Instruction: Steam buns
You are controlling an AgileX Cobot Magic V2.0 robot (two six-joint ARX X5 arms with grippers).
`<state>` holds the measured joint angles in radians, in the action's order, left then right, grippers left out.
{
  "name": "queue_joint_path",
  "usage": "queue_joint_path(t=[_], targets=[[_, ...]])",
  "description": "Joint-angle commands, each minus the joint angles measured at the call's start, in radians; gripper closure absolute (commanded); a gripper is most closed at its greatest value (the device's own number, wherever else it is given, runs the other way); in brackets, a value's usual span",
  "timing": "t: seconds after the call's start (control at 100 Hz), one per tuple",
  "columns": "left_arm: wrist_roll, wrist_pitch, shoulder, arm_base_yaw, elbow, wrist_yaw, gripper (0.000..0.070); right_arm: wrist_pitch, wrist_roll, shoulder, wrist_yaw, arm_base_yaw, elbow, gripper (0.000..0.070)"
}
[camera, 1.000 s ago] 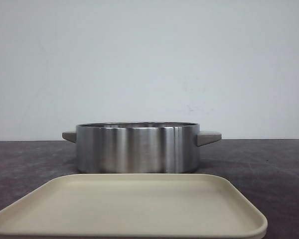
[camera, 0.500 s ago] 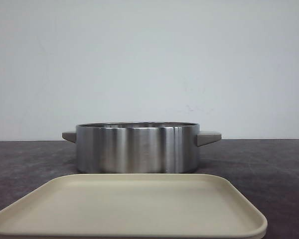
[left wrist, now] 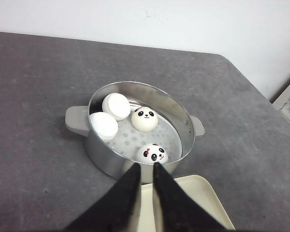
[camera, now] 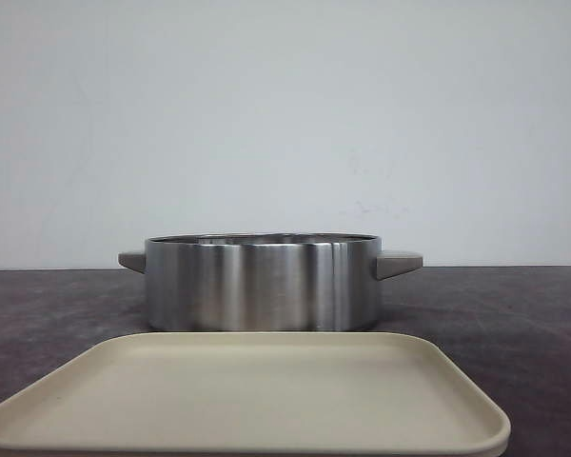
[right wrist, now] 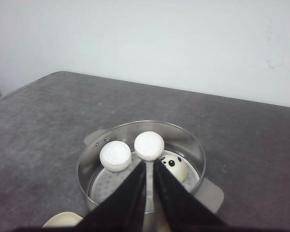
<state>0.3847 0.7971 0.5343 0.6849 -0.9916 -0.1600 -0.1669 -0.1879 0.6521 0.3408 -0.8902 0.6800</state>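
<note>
Nothing is seen to have moved across the front views: the steamer pot (camera: 262,283) and the beige tray (camera: 247,400) stand exactly as before, the tray at the near edge of the table (camera: 514,314) and the pot just behind it, towards the middle.

All four buns (left wrist: 145,119) are seen inside the pot on its perforated floor. Two show panda faces, and two are tipped against the wall, showing only plain white. The tray is bare, so the loading is judged complete.

The left gripper (left wrist: 146,170) is held above the tray's far edge, its black fingers nearly together with only a slim gap and nothing between them. The right gripper (right wrist: 150,166) is likewise nearly closed and empty, held over the pot's near side.

No lid is visible in any view. Should either arm be lowered from here, the pot rim could be struck and the pot shoved across the table, since both sets of fingertips are aimed at it. The tipped buns could also be rolled by any such jolt.
</note>
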Motion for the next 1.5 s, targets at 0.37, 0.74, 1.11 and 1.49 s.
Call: queue_joint_path(t=[0.37, 0.74, 1.11, 1.49], targets=[[0.001, -0.010, 0.003, 0.007, -0.010, -0.005, 0.0700, 0.142, 0.023, -0.249, -0.035, 0.198, -0.225, 0.0684], [0.001, -0.010, 0.003, 0.007, -0.010, -0.005, 0.0700, 0.238, 0.132, -0.454, -0.336, 0.635, -0.532, 0.0684], [0.001, -0.010, 0.003, 0.007, -0.010, -0.005, 0.0700, 0.179, 0.167, -0.612, -0.299, 0.753, -0.641, 0.0684], [0.001, -0.010, 0.002, 0.007, -0.010, -0.004, 0.0700, 0.013, 0.169, -0.649, -0.366, 0.767, -0.669, 0.0684]])
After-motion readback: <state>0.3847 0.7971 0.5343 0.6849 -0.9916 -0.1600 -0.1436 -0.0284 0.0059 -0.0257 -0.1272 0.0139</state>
